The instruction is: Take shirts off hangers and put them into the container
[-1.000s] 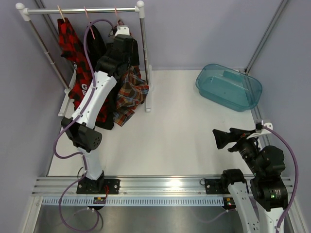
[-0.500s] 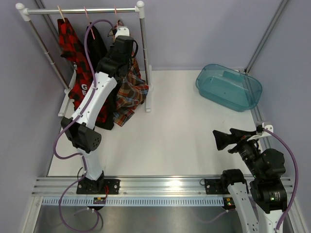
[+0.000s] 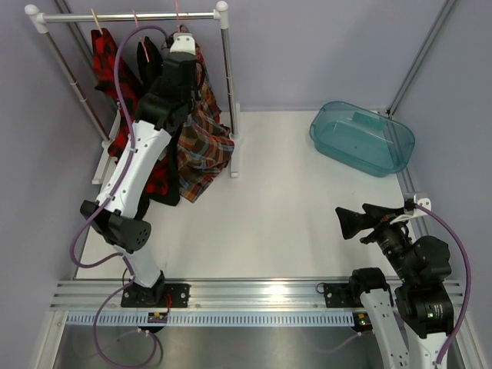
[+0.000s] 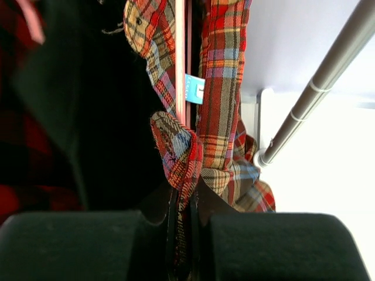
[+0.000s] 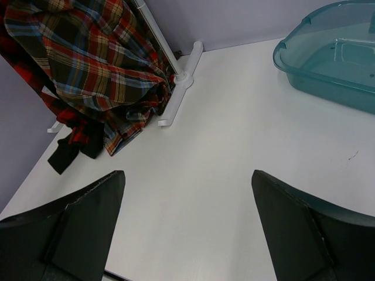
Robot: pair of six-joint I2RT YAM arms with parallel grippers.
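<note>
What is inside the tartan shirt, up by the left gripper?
A thin pink hanger wire runs inside the tartan shirt, beside a blue label. The left gripper is shut on a fold of the cloth. The rest of the hanger is covered by fabric.

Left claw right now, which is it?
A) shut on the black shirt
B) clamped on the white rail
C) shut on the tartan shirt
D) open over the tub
C: in the left wrist view the left claw is closed with a fold of the tartan shirt pinched between its fingers.
</note>
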